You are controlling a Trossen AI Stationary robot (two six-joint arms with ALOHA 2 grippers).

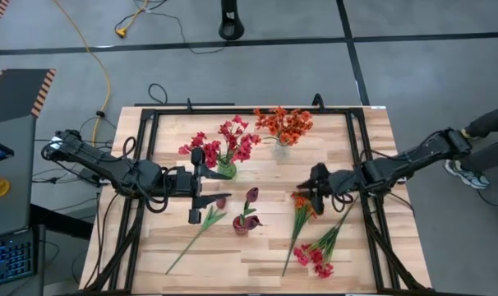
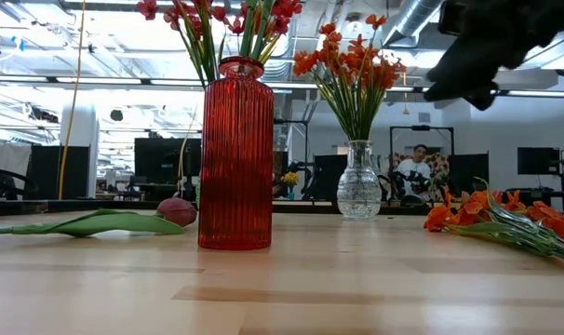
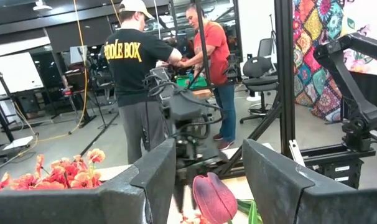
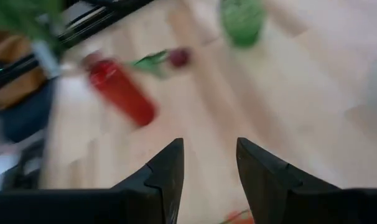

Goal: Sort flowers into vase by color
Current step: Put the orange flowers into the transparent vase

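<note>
Bare wood along the table (image 1: pixel 257 265) front edge, red vase (image 1: pixel 242 224) mid-table — green vase (image 1: pixel 225 169) and clear vase (image 1: pixel 281 150) behind, loose stems (image 1: pixel 318 243) obstructing right.

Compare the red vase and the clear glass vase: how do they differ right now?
The red vase is tall, ribbed and opaque; the clear glass vase is shorter, rounded and see-through. The red vase holds two maroon tulip buds; the glass vase holds orange flowers. Both stand upright on the table.

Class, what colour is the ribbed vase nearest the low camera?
Red; the ribbed vase shows best in the low view.
</note>
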